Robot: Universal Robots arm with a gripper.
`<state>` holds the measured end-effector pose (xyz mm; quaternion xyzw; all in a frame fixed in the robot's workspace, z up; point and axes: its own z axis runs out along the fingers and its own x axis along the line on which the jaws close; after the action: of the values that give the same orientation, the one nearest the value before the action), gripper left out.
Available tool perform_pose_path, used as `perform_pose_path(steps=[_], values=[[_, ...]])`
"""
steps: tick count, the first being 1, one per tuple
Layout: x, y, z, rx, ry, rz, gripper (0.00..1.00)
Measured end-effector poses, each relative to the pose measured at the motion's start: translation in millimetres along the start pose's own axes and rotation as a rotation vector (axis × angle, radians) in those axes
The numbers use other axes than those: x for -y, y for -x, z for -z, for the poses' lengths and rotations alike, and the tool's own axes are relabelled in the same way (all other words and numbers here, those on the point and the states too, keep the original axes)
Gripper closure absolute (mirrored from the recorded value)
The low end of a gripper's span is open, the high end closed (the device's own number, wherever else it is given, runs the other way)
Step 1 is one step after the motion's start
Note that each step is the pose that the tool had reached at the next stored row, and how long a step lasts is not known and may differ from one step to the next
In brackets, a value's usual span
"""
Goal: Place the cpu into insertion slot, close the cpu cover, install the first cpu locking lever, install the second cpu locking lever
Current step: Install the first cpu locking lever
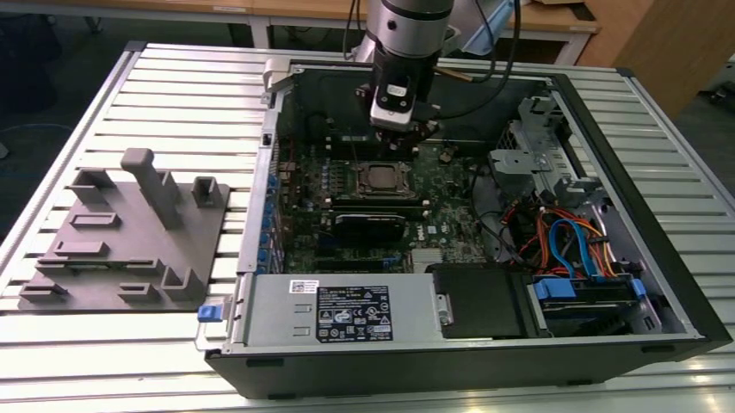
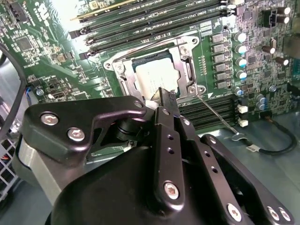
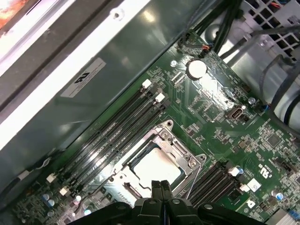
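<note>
The cpu (image 2: 157,77) (image 3: 154,166), a silver-grey square, lies in the insertion slot (image 1: 379,176) on the green board inside the open computer case. The cpu cover (image 2: 187,70) (image 3: 177,149) lies flat around it, its window showing the chip's top. A thin wire lever (image 2: 218,116) runs out from one corner of the socket, away from the frame. My gripper (image 1: 404,131) (image 2: 168,95) (image 3: 161,184) hangs just above the socket. Its fingers are shut together with nothing between them.
Long black memory slots (image 2: 154,18) run along one side of the socket and more on the other. The case's metal wall (image 3: 70,70) rises close by. A grey fixture plate (image 1: 126,232) sits at the exterior view's left; a power supply (image 1: 333,314) and coloured cables (image 1: 563,241) lie nearer the front.
</note>
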<state>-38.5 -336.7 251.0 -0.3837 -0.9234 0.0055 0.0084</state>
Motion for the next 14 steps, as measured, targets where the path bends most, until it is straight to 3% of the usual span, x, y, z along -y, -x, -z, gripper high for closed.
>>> perform_pose_path(steps=[14], values=[[0.0,0.0,0.0,0.0003,-0.0001,0.016,0.9]])
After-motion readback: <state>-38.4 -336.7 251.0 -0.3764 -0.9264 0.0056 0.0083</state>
